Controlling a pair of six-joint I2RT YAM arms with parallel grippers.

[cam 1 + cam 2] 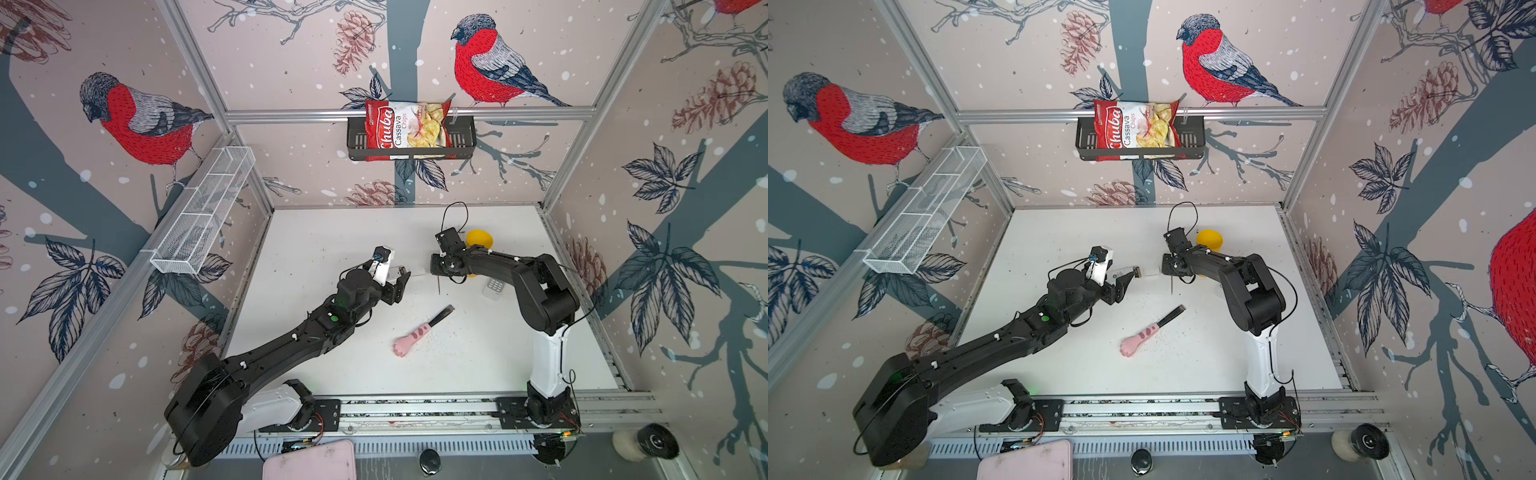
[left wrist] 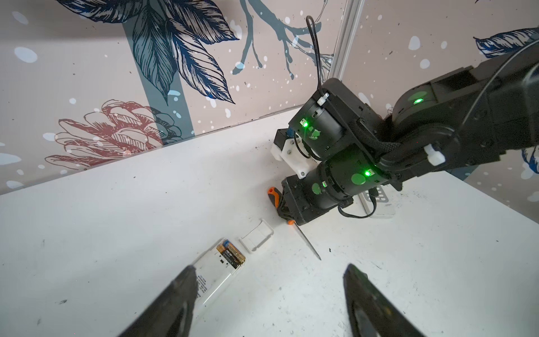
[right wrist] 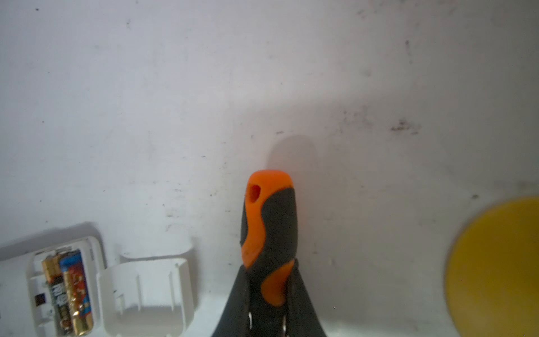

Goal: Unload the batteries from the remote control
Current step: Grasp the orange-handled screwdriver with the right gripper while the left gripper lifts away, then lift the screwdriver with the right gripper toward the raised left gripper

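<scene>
A white remote control (image 2: 214, 280) lies back side up on the table, its compartment open, with the batteries (image 2: 232, 256) side by side inside it. They also show in the right wrist view as the batteries (image 3: 70, 291). The loose white cover (image 2: 256, 237) lies just past that end. My left gripper (image 2: 268, 281) hovers open above the table, one finger over the remote's edge and nothing held. My right gripper (image 3: 269, 280) is shut on the orange-and-black screwdriver (image 3: 268, 230); its shaft (image 2: 307, 246) points down beside the cover. In both top views the grippers (image 1: 399, 286) (image 1: 1171, 266) face each other mid-table.
A second white remote (image 1: 494, 287) lies on the front side of the right arm, next to a yellow bowl (image 1: 480, 239). A pink paw-handled tool (image 1: 419, 332) lies toward the front. A chips bag (image 1: 409, 124) sits in a black wall basket, and a white wire basket (image 1: 203, 212) hangs on the left wall.
</scene>
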